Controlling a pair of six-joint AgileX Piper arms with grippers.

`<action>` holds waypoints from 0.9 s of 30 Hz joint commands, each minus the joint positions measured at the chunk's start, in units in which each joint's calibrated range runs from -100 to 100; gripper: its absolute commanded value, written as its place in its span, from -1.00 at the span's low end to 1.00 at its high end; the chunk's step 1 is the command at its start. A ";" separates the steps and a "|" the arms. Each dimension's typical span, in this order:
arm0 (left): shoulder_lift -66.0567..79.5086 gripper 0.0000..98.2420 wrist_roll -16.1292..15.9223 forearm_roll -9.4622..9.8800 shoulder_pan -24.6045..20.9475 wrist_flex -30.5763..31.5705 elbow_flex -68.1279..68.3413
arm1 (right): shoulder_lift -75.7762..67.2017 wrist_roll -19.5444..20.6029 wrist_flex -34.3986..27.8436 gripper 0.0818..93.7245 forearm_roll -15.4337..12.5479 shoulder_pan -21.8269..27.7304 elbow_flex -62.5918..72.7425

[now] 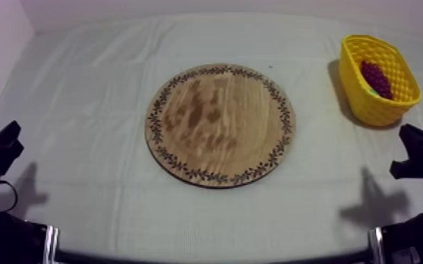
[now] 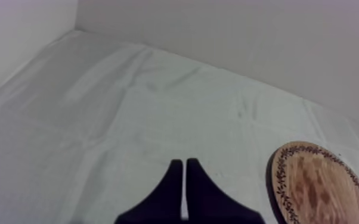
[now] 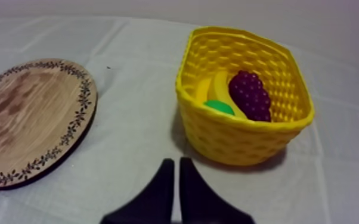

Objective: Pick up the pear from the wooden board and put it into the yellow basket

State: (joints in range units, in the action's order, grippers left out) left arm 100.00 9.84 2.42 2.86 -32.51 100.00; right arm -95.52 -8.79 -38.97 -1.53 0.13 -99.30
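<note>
The yellow basket (image 3: 241,134) stands on the grey-white cloth (image 3: 134,77), holding a bunch of grapes (image 3: 250,95), a banana (image 3: 217,86) and a green bit of pear (image 3: 219,107). The round wooden board (image 3: 27,119) lies beside it, apart. The right gripper (image 3: 176,162) hovers near the basket, fingers pressed together.

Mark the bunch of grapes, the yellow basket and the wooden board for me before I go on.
bunch of grapes (image 3: 250,95): right wrist view, middle of the purple bunch.
yellow basket (image 3: 241,143): right wrist view, its near outer wall.
wooden board (image 1: 220,125): top view, its bare centre.
</note>
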 commanded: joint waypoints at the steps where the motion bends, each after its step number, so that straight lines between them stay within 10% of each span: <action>1: 0.00 -1.00 0.00 0.00 0.00 0.01 0.00 | -0.04 -0.54 0.34 -0.90 0.05 -0.20 -0.12; 27: 0.00 -1.00 0.05 0.00 0.00 0.01 0.00 | -0.15 -1.83 0.66 -0.99 0.09 -1.04 -0.26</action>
State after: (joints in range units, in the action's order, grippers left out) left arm 100.00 9.90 2.42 2.86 -32.51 100.00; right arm -95.63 -10.63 -38.24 -1.42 -0.90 -99.51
